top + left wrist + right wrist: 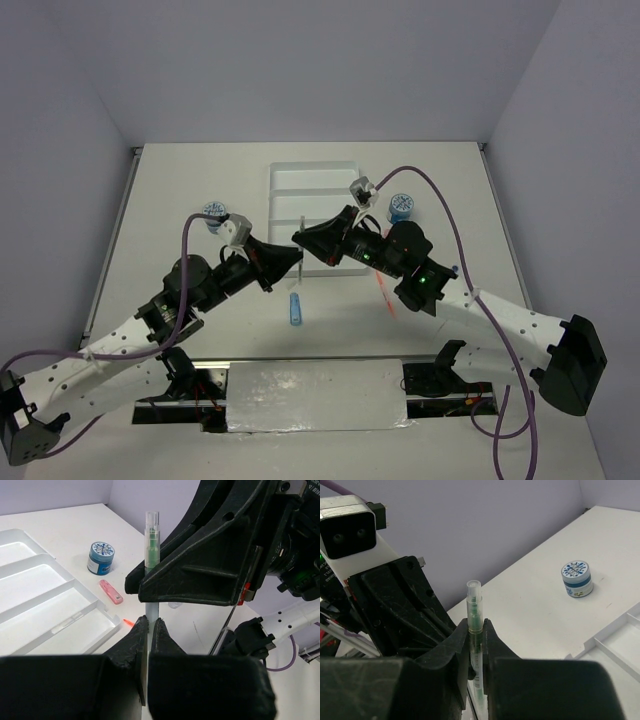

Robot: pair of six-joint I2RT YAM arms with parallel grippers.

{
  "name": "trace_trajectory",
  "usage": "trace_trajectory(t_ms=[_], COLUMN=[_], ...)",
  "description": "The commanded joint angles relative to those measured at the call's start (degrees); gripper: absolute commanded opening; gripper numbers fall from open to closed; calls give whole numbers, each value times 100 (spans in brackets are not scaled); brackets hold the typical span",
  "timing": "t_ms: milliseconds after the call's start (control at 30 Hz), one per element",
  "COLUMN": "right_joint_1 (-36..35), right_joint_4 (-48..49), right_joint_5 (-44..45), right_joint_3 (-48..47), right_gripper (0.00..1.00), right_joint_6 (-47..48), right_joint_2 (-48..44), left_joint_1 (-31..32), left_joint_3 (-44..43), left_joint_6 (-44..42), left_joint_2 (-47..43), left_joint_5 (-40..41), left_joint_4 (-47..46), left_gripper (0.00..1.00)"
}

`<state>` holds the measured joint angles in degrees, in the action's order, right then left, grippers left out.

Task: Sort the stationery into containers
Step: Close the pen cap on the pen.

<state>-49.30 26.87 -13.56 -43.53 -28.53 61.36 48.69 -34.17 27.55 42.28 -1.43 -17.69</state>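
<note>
L gripper (150,626) & R gripper (476,628) both clamp the upright pen (474,605) — only L wrist cam shows pink stick (111,591) just beside tray (75,583), pen's lower end hidden.

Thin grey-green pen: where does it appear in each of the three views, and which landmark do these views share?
Top external: the thin grey-green pen stands upright near the picture's centre.
Left wrist: centre, rising from the left hand, which is closed on it.
Right wrist: centre, clamped upright in the right hand.
Shared landmark: the white plastic four-compartment tray, at upper centre, left and lower right.
</note>
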Motion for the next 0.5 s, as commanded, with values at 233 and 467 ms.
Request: trace_trajectory(t_ms=[233, 467], right_joint_1=[-45, -45], right_joint_4=[29, -33], right_joint_5=[-103, -103], right_joint_3=[-94, -182], right_gripper=[4, 4], right_joint_6=[146, 181], right_joint_2=[-107, -116], left_joint_1=[18, 18], left_joint_3=[-704, -696], left_joint_6=[145, 181], left_joint_2=[604, 808], left_joint_5=[-471, -683], left_joint_4=[-191, -287], left_gripper=[45, 9])
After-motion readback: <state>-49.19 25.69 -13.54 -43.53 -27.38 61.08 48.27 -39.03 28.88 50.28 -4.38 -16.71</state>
